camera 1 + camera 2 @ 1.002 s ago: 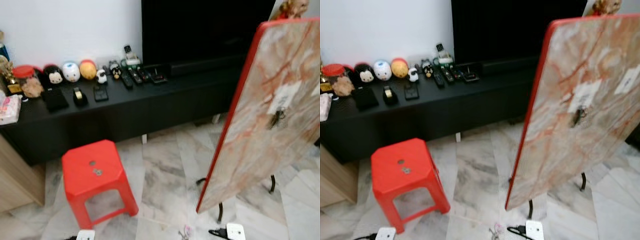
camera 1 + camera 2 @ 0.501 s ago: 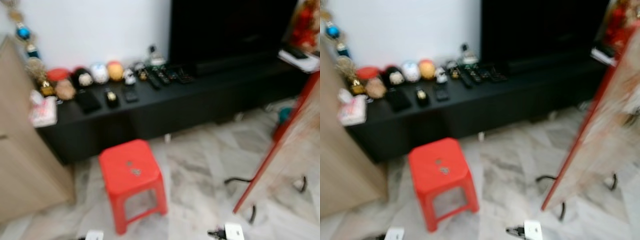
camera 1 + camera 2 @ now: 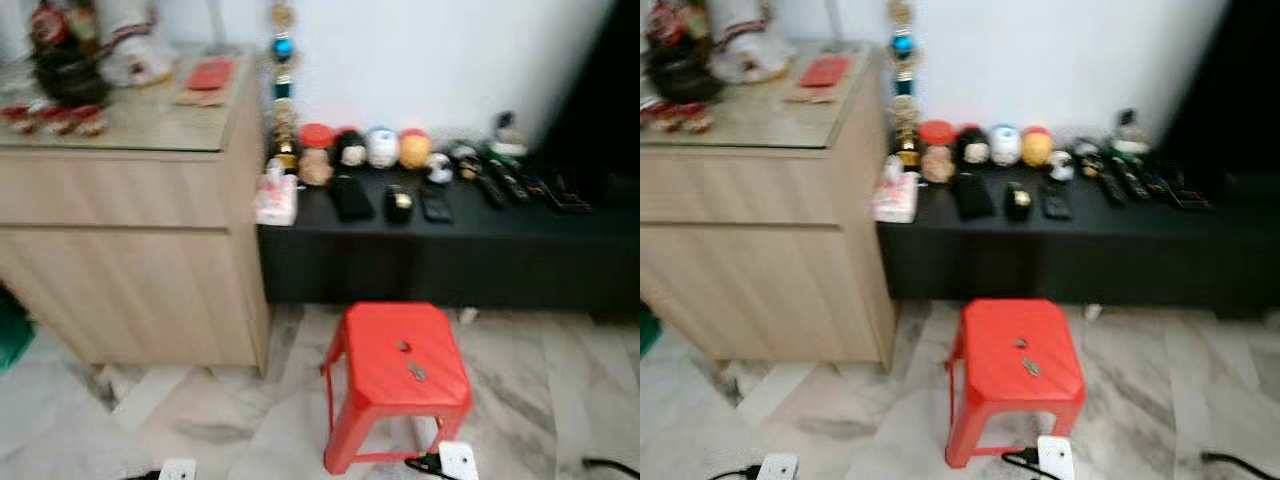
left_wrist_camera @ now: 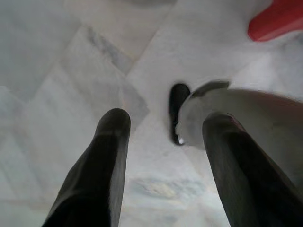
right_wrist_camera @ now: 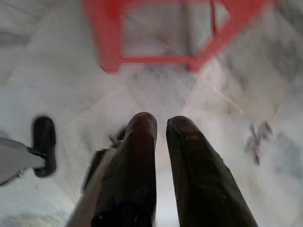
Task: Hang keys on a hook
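Looking at both eye views, you get soft blur all over, so small stuff is hard to read. On the red stool (image 3: 400,370) top there are two tiny dark specks; can't tell for sure what they are. The TV (image 3: 610,100) is cut off at the right edge, just a dark slab.

Keys: the candidates are the greyish speck on the stool top and a small greyish-purple smear (image 5: 255,137) on the marble floor (image 3: 230,410) in the right wrist view, lying apart from the stool's legs; too blurred to confirm.

Left gripper (image 4: 168,118) hangs over bare floor, fingers spread wide, nothing btwn them. Beside it is a pale rounded shape (image 4: 246,118) w/ a black piece; can't make out what it is. Right gripper (image 5: 161,120) hangs over floor near the stool's base, fingers drawn nearly together w/ a thin gap, holding nothing.

Containers: a red-lidded jar (image 3: 316,135) sits at the left end of the black TV bench (image 3: 450,250), touching the wooden cabinet (image 3: 130,270) side or just beside it; contents unreadable. A pink-white packet (image 3: 276,198) lies in front of it. A row of round plush toys (image 3: 383,147) runs along the wall, remotes (image 3: 500,185) further right. On the cabinet top there's a red flat item (image 3: 208,75) and a dark ornament (image 3: 65,60), the latter partly cut off at the frame's top.

A white block (image 3: 456,460) on the robot's own arm shows in front of the stool's front leg.
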Controlling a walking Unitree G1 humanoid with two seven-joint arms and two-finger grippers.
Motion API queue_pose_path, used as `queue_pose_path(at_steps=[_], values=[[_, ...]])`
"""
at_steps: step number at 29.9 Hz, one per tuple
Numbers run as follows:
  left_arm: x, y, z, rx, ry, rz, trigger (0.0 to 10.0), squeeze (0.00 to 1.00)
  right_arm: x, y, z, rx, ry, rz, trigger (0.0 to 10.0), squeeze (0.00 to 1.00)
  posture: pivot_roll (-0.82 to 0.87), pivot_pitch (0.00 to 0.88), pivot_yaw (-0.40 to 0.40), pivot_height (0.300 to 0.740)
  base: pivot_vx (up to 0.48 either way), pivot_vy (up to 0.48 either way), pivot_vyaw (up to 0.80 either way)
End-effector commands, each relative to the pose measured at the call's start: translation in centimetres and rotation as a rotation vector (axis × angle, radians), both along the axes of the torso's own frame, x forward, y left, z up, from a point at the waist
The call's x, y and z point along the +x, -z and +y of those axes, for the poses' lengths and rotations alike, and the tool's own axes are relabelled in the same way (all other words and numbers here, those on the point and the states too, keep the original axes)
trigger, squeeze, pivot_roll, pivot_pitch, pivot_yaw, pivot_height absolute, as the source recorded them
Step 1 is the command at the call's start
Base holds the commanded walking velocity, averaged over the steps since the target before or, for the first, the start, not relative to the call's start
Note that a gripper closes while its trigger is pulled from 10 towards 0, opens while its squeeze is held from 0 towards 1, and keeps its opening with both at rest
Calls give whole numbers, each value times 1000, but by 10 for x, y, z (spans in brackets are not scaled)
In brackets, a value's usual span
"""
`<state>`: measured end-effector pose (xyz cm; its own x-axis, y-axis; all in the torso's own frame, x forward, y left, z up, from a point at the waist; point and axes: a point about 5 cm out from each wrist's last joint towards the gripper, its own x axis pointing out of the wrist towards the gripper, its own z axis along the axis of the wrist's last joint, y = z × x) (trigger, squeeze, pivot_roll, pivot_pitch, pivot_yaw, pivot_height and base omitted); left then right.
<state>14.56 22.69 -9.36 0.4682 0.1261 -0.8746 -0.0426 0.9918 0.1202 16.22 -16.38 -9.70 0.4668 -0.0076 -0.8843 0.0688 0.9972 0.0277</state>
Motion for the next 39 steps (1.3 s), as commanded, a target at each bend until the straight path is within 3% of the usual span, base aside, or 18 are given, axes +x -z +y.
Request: queue_pose_path(at_steps=[1, 12, 32, 39], values=[[3, 0, -3, -11, -4, -14, 10000, 0, -4, 1, -5, -7, 37, 3, 10000, 0, 84, 0, -81, 740, 0, 0, 0], [0, 2, -7, -11, 41, 8, 10000, 0, -5, 1, -7, -6, 55, -4, 10000, 0, 83, 0, -88, 740, 0, 0, 0], [-3, 3, -10, -14, 51, 17, 10000, 0, -6, 1, -10, -11, 75, -23, 10000, 0, 78, 0, -92, 740, 0, -314, 0], [-6, 4, -11, -18, 43, 21, 10000, 0, -9, 2, -12, -9, 81, -20, 10000, 0, 78, 0, -98, 740, 0, -70, 0]])
